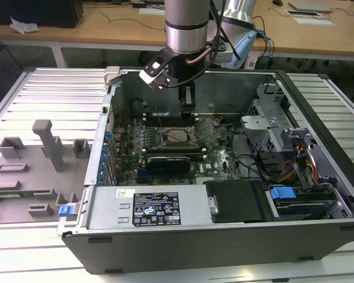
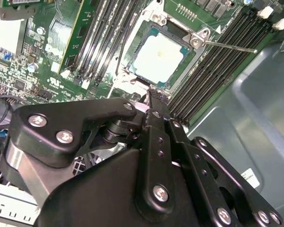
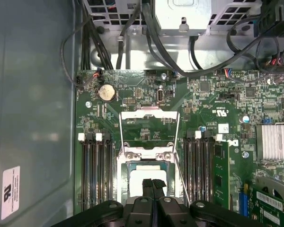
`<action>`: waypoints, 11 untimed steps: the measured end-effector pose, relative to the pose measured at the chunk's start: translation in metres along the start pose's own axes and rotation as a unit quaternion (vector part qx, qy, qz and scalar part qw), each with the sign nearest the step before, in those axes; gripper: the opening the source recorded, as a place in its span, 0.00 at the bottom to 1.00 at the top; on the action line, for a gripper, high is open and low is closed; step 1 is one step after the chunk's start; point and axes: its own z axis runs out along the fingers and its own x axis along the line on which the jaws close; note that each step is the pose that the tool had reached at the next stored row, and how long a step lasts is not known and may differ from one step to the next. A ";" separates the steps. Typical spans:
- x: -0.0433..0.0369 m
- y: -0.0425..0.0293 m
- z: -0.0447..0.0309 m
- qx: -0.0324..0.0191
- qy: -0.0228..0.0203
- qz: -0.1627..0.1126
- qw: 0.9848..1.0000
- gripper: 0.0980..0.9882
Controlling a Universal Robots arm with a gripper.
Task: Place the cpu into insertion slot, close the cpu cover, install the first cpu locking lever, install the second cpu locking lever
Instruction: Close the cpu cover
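Observation:
The cpu (image 3: pixel 143 173) lies flat in the insertion slot (image 3: pixel 121 176), its pale metal top (image 2: pixel 158 57) showing. Amid the green motherboard the socket (image 1: pixel 178 137) shows in the exterior view too. The cpu cover (image 3: pixel 149 112), a silver frame with a window, is swung open beyond the socket. A thin locking lever (image 3: pixel 181 179) runs along one side of the socket, and a lever rod (image 2: pixel 229 47) sticks out from a corner. My gripper (image 3: pixel 154 183) hangs just above the cpu's near edge, shut and empty. It is also seen in the exterior view (image 1: pixel 189 105).
The motherboard sits deep in an open computer case (image 1: pixel 224 236). Black memory slots (image 3: pixel 93 175) flank the socket on both sides. Cables (image 3: pixel 199 56) and a drive cage (image 1: pixel 271 118) crowd one end. A grey fixture tray (image 1: pixel 29 171) lies at the exterior view's left.

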 end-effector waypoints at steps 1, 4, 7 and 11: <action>0.0000 0.0011 0.0001 0.000 0.000 0.000 1.000 0.01; 0.0000 0.0085 0.0007 0.000 0.000 0.000 1.000 0.01; -0.0001 0.0210 0.0018 0.000 0.000 0.000 1.000 0.01; 0.0000 0.0293 0.0026 0.000 0.000 0.000 1.000 0.01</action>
